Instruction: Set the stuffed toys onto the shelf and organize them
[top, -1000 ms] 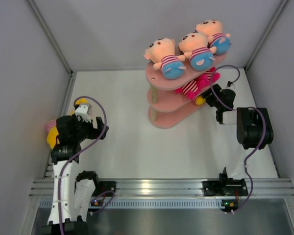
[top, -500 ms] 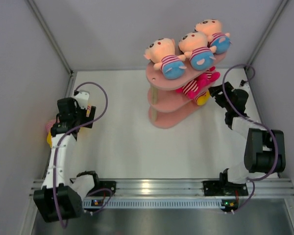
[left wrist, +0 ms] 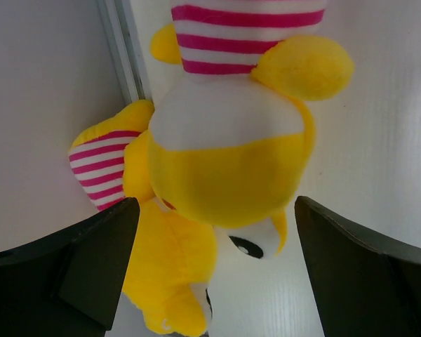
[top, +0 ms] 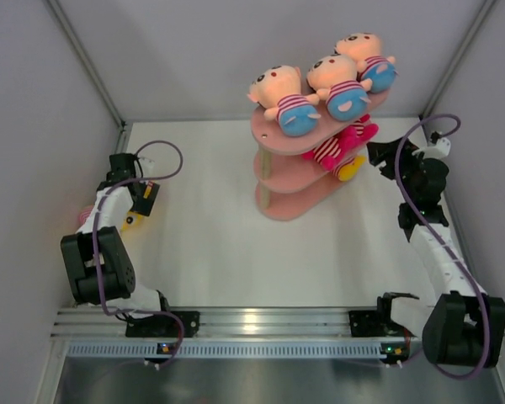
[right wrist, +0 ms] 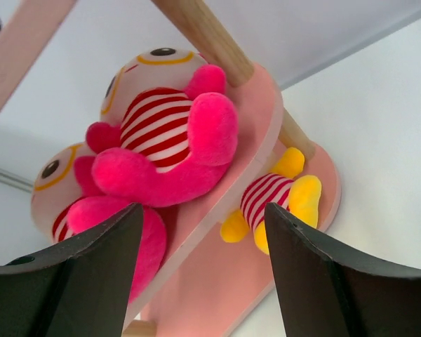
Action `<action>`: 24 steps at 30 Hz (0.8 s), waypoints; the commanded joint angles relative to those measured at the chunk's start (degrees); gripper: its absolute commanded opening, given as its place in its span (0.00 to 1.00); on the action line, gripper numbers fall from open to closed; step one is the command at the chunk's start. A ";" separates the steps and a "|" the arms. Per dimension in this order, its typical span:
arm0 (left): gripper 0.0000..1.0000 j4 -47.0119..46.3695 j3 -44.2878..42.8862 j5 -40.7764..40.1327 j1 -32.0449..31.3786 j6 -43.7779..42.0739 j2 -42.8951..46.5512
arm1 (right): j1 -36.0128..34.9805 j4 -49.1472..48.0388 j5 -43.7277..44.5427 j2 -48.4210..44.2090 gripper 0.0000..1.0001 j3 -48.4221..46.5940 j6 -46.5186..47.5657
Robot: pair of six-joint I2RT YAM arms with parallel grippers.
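The pink three-tier shelf point(top: 279, 204) stands mid-table. Three peach-faced stuffed toys point(top: 296, 103) lie on its top board. Two magenta-limbed toys point(top: 341, 143) lie on the middle board, and a yellow toy point(top: 350, 171) lies on the bottom board. Two yellow toys point(top: 131, 221) lie by the left wall. My left gripper point(top: 143, 202) is open just over them. In the left wrist view the gripper point(left wrist: 214, 210) straddles the head of one yellow toy point(left wrist: 231, 168). My right gripper point(top: 380, 156) is open and empty beside the shelf's right end. Its wrist view point(right wrist: 203, 210) faces the magenta toys point(right wrist: 161, 140) and the yellow toy point(right wrist: 281, 200).
Grey enclosure walls close in on the left point(top: 34, 168), right point(top: 488, 160) and back. A metal rail point(top: 261, 324) runs along the near edge. A shelf post point(right wrist: 203, 35) crosses the top of the right wrist view. The second yellow toy point(left wrist: 175, 274) lies against the left wall.
My left arm has swung out and down to the yellow toys at the left wall. My right gripper has drawn back to the right, away from the yellow toy on the shelf.
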State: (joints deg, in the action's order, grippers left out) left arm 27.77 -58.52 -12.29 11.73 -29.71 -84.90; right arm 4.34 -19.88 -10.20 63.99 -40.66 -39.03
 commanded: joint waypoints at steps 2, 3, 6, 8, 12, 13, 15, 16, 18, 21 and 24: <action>0.98 -4.47 -0.89 0.77 1.28 -2.28 -3.77 | -1.26 5.19 -1.57 -6.23 0.70 0.50 4.65; 0.98 -4.65 -0.72 0.95 1.28 -2.54 -4.21 | -1.61 6.33 -1.76 -7.11 0.70 -0.02 5.18; 0.75 -5.53 -0.10 0.87 1.28 -3.68 -5.18 | -4.51 11.43 -1.32 -10.89 0.70 -1.78 9.47; 0.46 -5.36 0.77 2.27 1.28 -4.56 -4.31 | -8.97 16.68 0.69 -13.69 0.70 -2.84 11.33; 0.01 -4.92 6.99 12.33 1.19 -9.20 4.89 | -13.82 25.66 2.64 -17.84 0.69 -5.30 13.97; 0.00 -4.22 8.58 16.65 1.19 -10.79 8.05 | -14.79 27.07 2.81 -18.54 0.69 -5.74 14.59; 0.00 -0.80 13.05 26.12 1.11 -15.87 19.30 | -18.74 32.33 3.95 -19.95 0.69 -7.41 15.29; 0.00 1.13 14.30 28.97 1.02 -17.47 23.34 | -20.49 34.27 4.48 -20.13 0.68 -8.11 15.03; 0.00 8.15 16.50 32.93 0.23 -23.17 35.12 | -26.55 37.01 6.15 -20.30 0.66 -10.31 13.63; 0.00 20.24 17.82 39.53 -0.91 -35.17 48.92 | -39.11 36.67 11.67 -19.87 0.64 -11.10 9.42; 0.01 28.97 18.18 41.56 -1.00 -44.16 58.95 | -53.09 35.62 19.58 -16.36 0.67 -13.47 7.21</action>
State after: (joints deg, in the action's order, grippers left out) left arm 42.78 -42.04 21.87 10.81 -59.92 -30.52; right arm -39.68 14.70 0.80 45.21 -49.98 -29.21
